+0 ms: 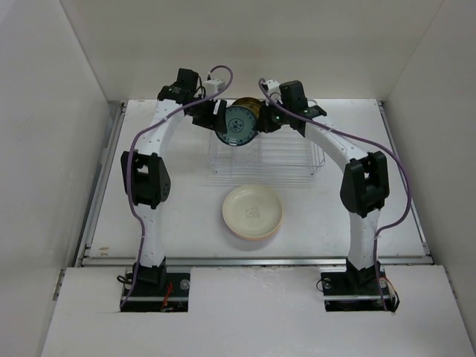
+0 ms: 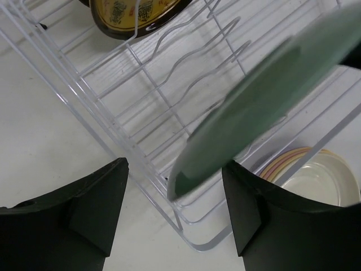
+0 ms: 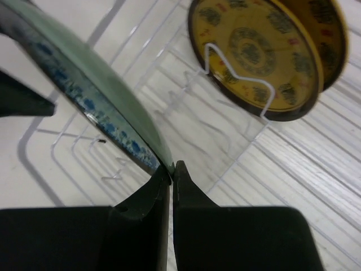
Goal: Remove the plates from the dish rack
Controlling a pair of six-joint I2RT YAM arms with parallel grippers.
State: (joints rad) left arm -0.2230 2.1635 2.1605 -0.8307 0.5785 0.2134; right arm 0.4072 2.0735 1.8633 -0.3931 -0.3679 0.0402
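Top view, blue-grey plate (image 1: 239,124): it is standing on its edge over the far end of the dish rack (image 1: 264,160), with its patterned face showing.
Top view, fingers: the left fingers (image 1: 212,117) are sitting just beside the plate's left edge, and the right fingers (image 1: 265,123) are reaching the plate's right edge.
Top view, other plates: a brown-and-yellow plate (image 1: 251,106) is peeking out right behind the blue-grey plate. A cream plate (image 1: 253,210) is lying on a pink plate (image 1: 253,236) on the worktop (image 1: 163,216), just in front of the rack.
Left wrist view, fingers: they are standing wide apart and gripping nothing.
Left wrist view, plate: its lower rim is hanging in the gap between the two fingers, closer to the right-hand one. I cannot tell if it is touching that finger. The rack wires are lying under it.
Right wrist view, fingers: they are squeezing together on the thin rim of the blue-grey plate, right at their tips.
Right wrist view, plate: it is leaning up and away to the left from the pinch. The brown-and-yellow plate is resting in a rack slot, well apart from the fingers.
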